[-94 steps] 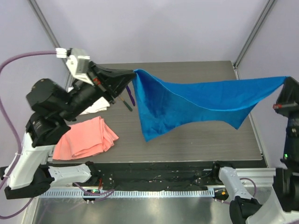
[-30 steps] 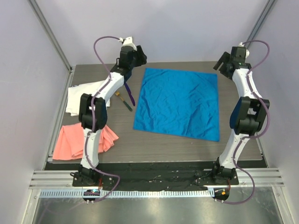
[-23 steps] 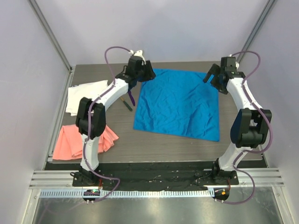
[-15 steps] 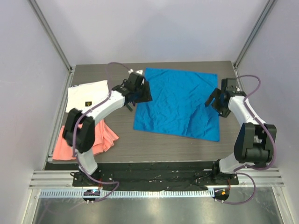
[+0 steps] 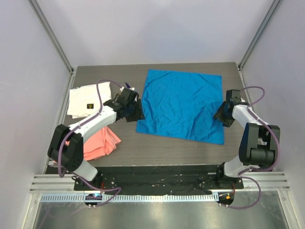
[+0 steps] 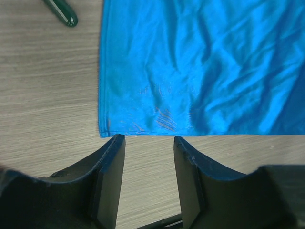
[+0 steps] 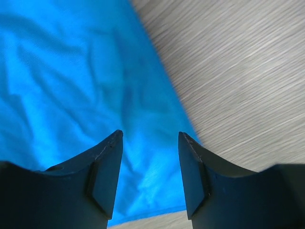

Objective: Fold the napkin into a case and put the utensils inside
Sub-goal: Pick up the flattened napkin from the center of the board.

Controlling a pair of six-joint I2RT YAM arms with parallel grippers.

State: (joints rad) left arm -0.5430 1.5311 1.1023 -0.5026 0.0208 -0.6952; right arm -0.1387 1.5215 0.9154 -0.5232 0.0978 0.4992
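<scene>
Left of the napkin (image 5: 183,105) lie a white cloth (image 5: 88,98) and a salmon-pink cloth (image 5: 97,140), neither part of the job. The green-handled utensil (image 6: 64,13) sits just off the napkin's left edge, well apart from the near-left corner.

The left gripper (image 6: 145,143) hovers at that corner with its jaws partly apart and nothing between them. The napkin's near hem lies straight ahead of its fingertips, crossing the gap from side to side.

The napkin itself lies flat and unfolded on the table (image 5: 167,150), roughly square and slightly skewed.

The right gripper (image 7: 150,138) hangs over the near-right corner, jaws likewise parted and empty, with cloth beneath and the right edge running past its outer finger.

Each arm is nearest its own near corner, so a two-handed pinch and a fold away towards the far hem looks likely.
</scene>
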